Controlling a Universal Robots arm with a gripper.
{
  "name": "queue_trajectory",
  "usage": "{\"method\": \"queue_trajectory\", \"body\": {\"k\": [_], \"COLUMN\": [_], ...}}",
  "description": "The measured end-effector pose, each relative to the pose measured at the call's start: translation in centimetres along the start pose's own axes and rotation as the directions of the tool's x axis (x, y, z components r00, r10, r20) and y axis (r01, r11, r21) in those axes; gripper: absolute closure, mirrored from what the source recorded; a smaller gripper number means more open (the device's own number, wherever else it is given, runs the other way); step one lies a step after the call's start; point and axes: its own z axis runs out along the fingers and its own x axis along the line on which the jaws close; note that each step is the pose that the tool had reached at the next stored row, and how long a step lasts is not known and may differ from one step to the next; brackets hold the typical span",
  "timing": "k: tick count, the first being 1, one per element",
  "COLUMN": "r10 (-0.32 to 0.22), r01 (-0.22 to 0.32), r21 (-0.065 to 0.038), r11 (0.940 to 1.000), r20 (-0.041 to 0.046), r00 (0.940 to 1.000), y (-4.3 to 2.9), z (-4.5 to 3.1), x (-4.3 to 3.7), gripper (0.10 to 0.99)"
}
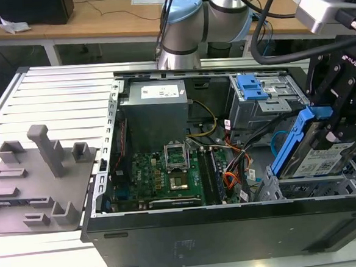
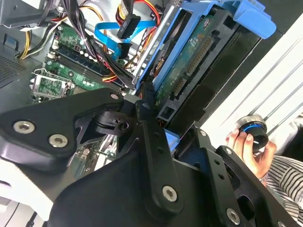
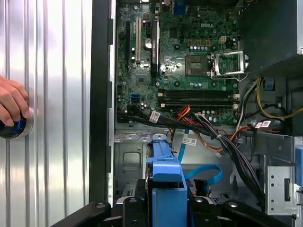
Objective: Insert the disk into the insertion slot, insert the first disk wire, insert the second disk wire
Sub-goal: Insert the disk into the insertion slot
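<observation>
- Wooden desks (image 1: 97, 20) run across the top of the exterior view, behind a ribbed aluminium surface (image 1: 59, 99) that carries everything else.
- At the exterior view's left, a grey fixture plate (image 1: 29, 186) with upright blocks lies on the surface. Beside it, an open black computer case (image 1: 222, 234) lies on its side and fills the middle and right.
- Inside the case, a green motherboard (image 1: 163, 177) sits at lower centre with a grey power supply (image 1: 155, 107) above it. A taller grey bay box (image 1: 274, 105) stands at upper right, with a blue latch piece (image 1: 251, 87) on top.
- The robot arm (image 1: 186, 29) rises at top centre. Its black tool (image 1: 329, 126) hangs at the right edge of the exterior view, clamped on the disk (image 1: 314, 157) by its blue carrier.
- The disk is tilted with its label side showing. Its high end is in the tool and its low end slopes down toward the insertion slot (image 1: 292, 189), the perforated cage in the case's lower right corner. It is not yet lying flat in that cage.
- In the first wrist view, a person's hand (image 3: 12, 101) rests on a round knob (image 3: 10, 128) with a blue ring, on the ribbed surface outside the case.
- The exterior view's right edge cuts off part of the tool. The carrier covers the far fingertip, so the exact spot where it presses is hidden.
- Whether the disk's low end touches the cage cannot be told, because the cage rim and the case wall cover that point.
- A blue flat cable (image 1: 278, 143) and orange wires (image 1: 230, 179) lie loose near the cage. Their ends are hard to trace among the other cables.
</observation>
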Motion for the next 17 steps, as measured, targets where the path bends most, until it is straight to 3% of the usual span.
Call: {"method": "queue_trajectory", "body": {"k": [14,17], "r10": [0.000,0.000], "r01": [0.000,0.000], "r21": [0.000,0.000], "r11": [1.0000,1.0000], "r20": [-0.0002,0.0002], "r00": [1.0000,1.0000], "y": [-0.02,-0.02], "z": [0.47,0.48], "x": [0.00,0.00], "gripper": [0.722,0.647]}}
